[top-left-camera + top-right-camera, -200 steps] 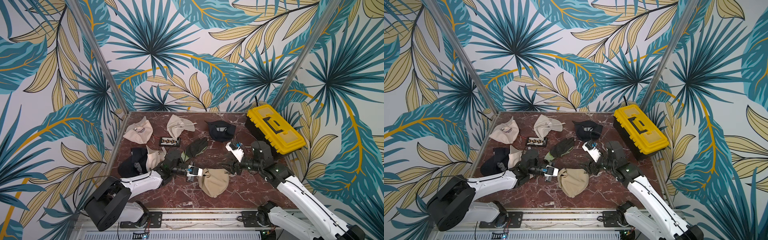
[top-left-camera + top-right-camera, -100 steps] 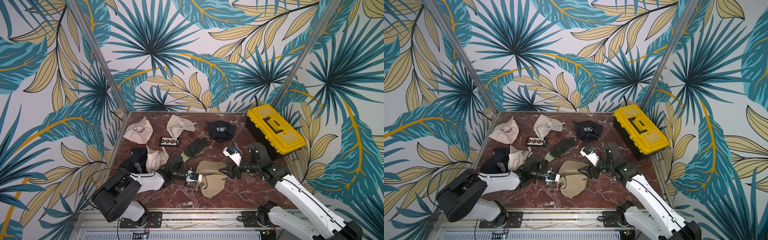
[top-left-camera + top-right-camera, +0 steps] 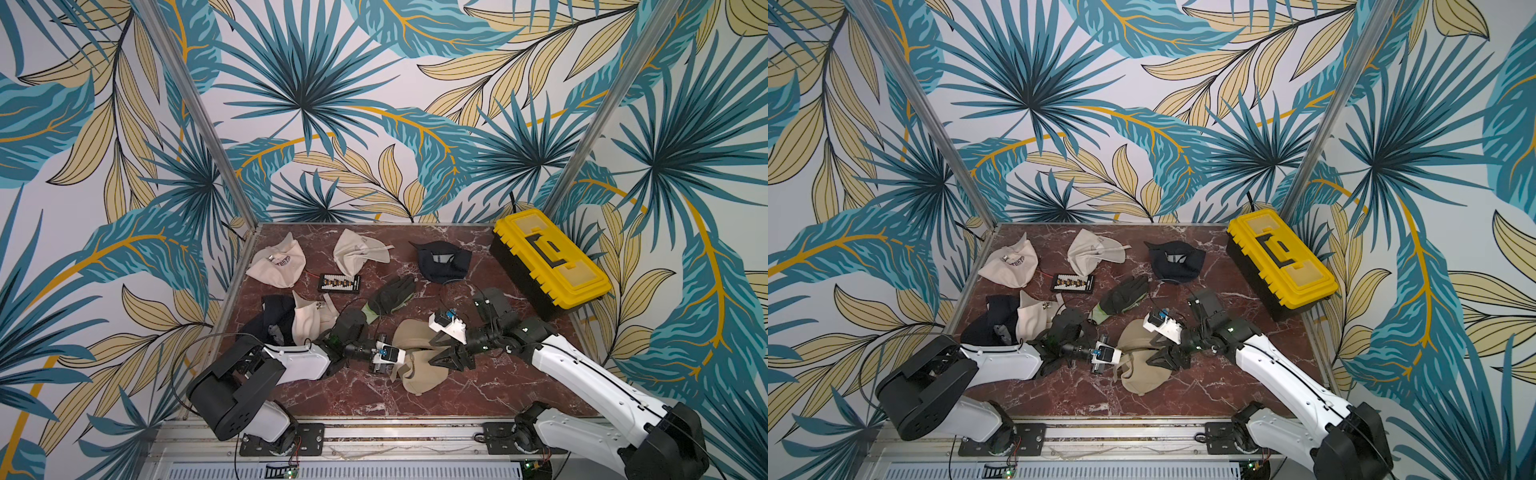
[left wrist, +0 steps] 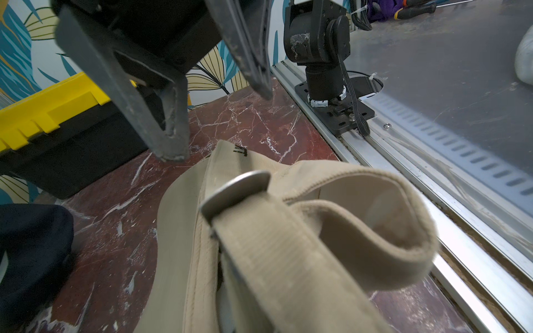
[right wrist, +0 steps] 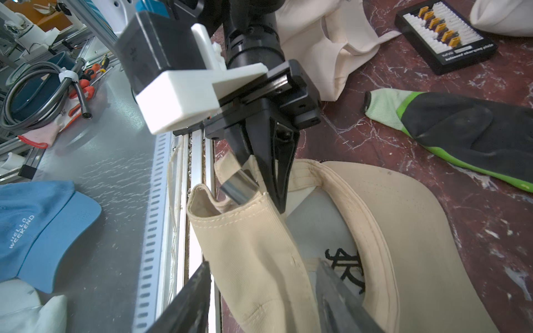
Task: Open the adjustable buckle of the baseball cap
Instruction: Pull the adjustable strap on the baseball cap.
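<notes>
A tan baseball cap (image 3: 419, 365) lies upside down near the table's front, also seen in a top view (image 3: 1142, 370). Its silver metal buckle (image 5: 238, 184) (image 4: 235, 190) sits on the back strap (image 4: 288, 259), which loops loosely. My left gripper (image 3: 394, 369) (image 5: 271, 184) is shut on the cap's back band right beside the buckle; its own jaws are hidden under the strap in the left wrist view. My right gripper (image 3: 438, 351) (image 5: 264, 302) (image 4: 219, 122) is open, its fingers hovering above the cap's side band without pinching it.
A yellow toolbox (image 3: 548, 266) stands at the back right. A black and green glove (image 3: 390, 295), a navy cap (image 3: 444, 262), two cream caps (image 3: 278, 266) (image 3: 357, 257), a small black connector box (image 3: 338, 284) and a heap of caps (image 3: 299, 320) lie behind. The metal front rail (image 5: 161, 230) runs close by.
My right gripper has moved toward the front over the cap and now hovers above its band. The left arm has moved down, keeping its hold; the cap slid slightly left.
</notes>
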